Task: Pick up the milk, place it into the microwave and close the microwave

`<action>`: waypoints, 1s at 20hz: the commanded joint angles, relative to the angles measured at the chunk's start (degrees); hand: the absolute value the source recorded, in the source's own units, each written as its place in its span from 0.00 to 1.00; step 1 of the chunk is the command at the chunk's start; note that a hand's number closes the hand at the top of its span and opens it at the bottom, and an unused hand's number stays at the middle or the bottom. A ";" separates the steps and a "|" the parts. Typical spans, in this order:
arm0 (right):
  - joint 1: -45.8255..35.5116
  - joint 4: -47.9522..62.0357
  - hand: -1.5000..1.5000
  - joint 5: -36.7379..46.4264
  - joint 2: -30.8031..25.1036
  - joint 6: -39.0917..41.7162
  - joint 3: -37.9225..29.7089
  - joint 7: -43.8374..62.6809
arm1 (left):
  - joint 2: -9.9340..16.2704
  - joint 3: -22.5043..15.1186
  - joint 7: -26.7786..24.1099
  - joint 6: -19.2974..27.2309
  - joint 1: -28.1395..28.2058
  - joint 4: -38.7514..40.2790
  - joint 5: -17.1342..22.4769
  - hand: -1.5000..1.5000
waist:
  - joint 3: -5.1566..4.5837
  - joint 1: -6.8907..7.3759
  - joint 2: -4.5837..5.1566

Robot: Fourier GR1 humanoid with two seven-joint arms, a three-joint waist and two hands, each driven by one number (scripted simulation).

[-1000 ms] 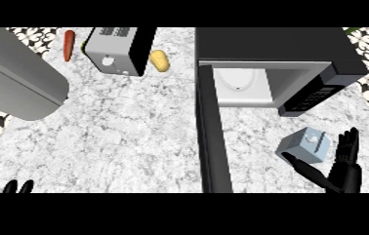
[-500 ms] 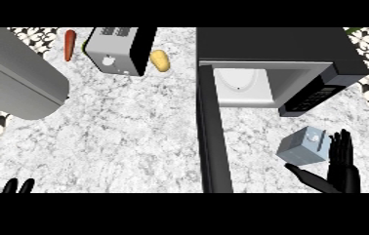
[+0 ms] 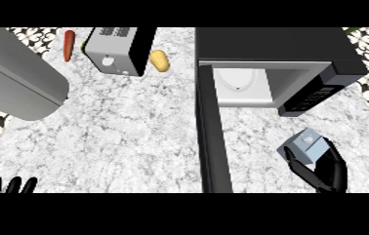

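Head view: right hand (image 3: 328, 173) fingers (image 3: 333, 153) and thumb wrap the milk (image 3: 306, 145).

Open microwave (image 3: 267, 85) mouth unobstructed from the right, open door (image 3: 213, 136) walling its left side.

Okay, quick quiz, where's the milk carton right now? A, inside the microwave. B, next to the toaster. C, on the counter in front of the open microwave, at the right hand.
C: the milk carton sits on the counter in front of the open microwave, with the right hand closing around it.
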 commanded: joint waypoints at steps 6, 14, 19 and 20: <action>1.28 -14.40 1.00 -1.47 2.62 -6.68 0.81 6.00 | -0.82 -0.28 1.59 0.64 -1.00 -1.05 -0.04 0.00 | -0.04 -0.48 -0.08; 0.58 -7.45 1.00 -0.22 -6.68 13.97 6.00 0.87 | 1.77 4.81 -2.96 -4.23 1.60 1.86 5.88 0.00 | 0.00 0.52 0.02; 3.32 -17.62 1.00 -2.81 -6.44 18.45 8.60 7.83 | -0.27 3.13 -0.66 -1.90 -0.60 1.71 3.93 0.00 | -0.06 -0.60 -0.09; 3.39 -15.29 1.00 -2.58 -6.56 20.32 8.54 4.24 | 1.37 4.87 0.56 -3.13 0.82 -0.22 5.75 0.00 | -0.03 -0.33 -0.05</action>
